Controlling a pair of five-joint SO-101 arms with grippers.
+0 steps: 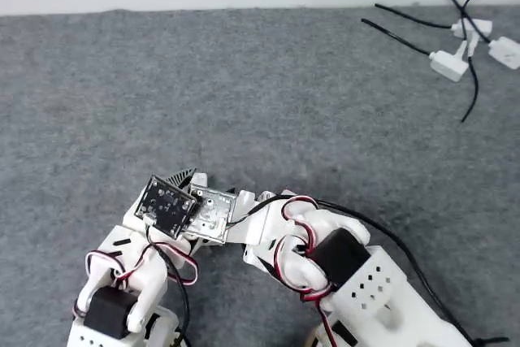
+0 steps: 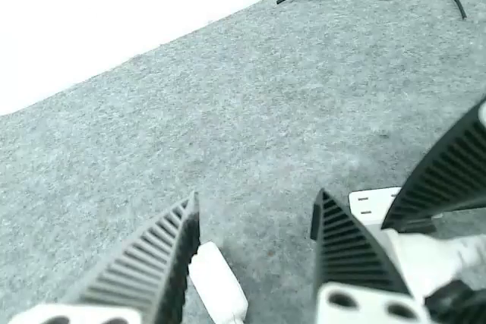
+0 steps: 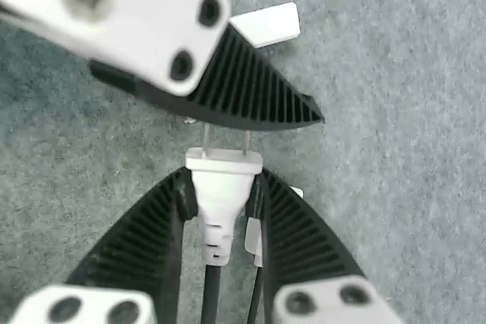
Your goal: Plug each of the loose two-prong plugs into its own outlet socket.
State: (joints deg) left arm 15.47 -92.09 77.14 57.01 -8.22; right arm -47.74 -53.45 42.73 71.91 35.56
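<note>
Pinching a white plug (image 3: 220, 206) in the right gripper (image 3: 222, 181), prongs bare and aimed at a dark finger of the left gripper (image 2: 254, 244). Spread wide there, gripping nothing, with a white outlet (image 2: 372, 204) just beside on the grey mat (image 1: 244, 95). Well apart, in the far corner, spare outlets (image 1: 448, 64) with black cords (image 1: 398, 38).

Table (image 1: 244, 87) wide open across the middle and left! Far right, cords (image 1: 398, 34) crowd the sockets (image 1: 448, 64); near centre, left gripper (image 2: 258, 202) bars the right gripper (image 3: 224, 186) and its plug (image 3: 219, 221).
</note>
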